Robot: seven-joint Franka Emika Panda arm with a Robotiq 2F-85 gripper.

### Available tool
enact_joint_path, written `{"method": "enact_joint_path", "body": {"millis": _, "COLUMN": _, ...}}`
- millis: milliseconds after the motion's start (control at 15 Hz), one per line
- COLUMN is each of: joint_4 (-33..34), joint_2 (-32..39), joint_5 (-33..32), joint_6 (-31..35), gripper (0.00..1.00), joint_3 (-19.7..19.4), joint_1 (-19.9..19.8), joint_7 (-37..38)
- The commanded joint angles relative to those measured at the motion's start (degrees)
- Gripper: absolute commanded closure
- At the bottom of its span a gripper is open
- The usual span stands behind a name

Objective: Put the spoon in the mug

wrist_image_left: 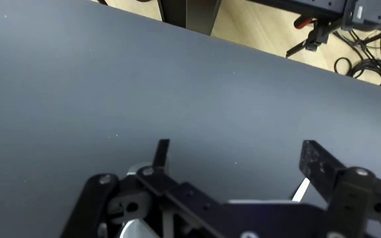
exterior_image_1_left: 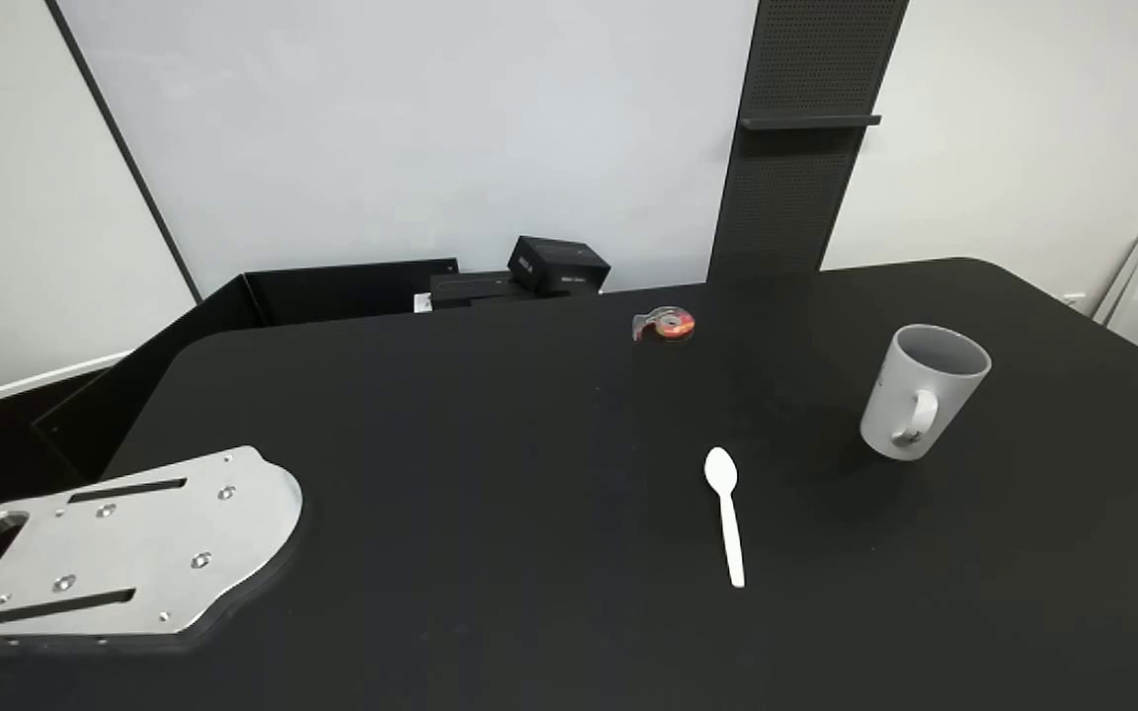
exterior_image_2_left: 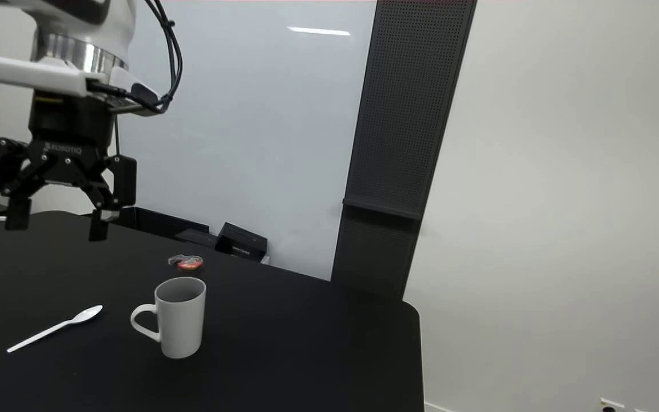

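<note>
Spoon [exterior_image_1_left: 729, 518] is slim and all white, oval bowl, straight handle, just lying on the table [exterior_image_1_left: 490, 513] near the mug [exterior_image_2_left: 185, 326], bowl end closest. Jaws are spread wide, clear of the mug.

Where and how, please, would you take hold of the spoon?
Probably by the middle of its handle, from straight above, because the spoon lies flat on the table. The handle is slim and straight, so the open gripper could close across its narrow width; the mug stands apart.

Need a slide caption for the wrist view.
Open gripper over the table, the spoon mostly hidden behind it.
</note>
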Motion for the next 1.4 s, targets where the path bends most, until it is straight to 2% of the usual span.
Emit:
{"method": "enact_joint_path", "body": {"millis": 0, "joint_4": 4.36, "joint_2": 7.99, "joint_5": 1.69, "joint_6": 6.32, "gripper": 0.00, "joint_3": 1.70, "joint_1": 0.66, "joint_7": 9.82}}
{"method": "enact_joint_path", "body": {"millis": 333, "joint_4": 7.55, "joint_2": 16.74, "joint_5": 1.97, "joint_6": 16.56, "gripper": 0.00, "joint_3": 3.07, "joint_1": 3.08, "joint_7": 22.52}}
{"method": "enact_joint_path", "body": {"millis": 667, "joint_4": 10.25, "joint_2": 23.15, "joint_5": -2.86, "joint_6": 24.09, "gripper": 0.00, "joint_3": 2.70, "joint_1": 8.03, "joint_7": 31.68}}
{"method": "enact_joint_path", "body": {"millis": 1067, "joint_4": 12.81, "joint_2": 28.46, "joint_5": -11.32, "joint_6": 29.67, "gripper": 0.00, "joint_3": 0.04, "joint_1": 14.90, "joint_7": 42.88}}
{"method": "enact_joint_path", "body": {"millis": 1333, "joint_4": 15.13, "joint_2": 31.54, "joint_5": -14.69, "joint_6": 29.10, "gripper": 0.00, "joint_3": -2.18, "joint_1": 18.15, "joint_7": 50.58}}
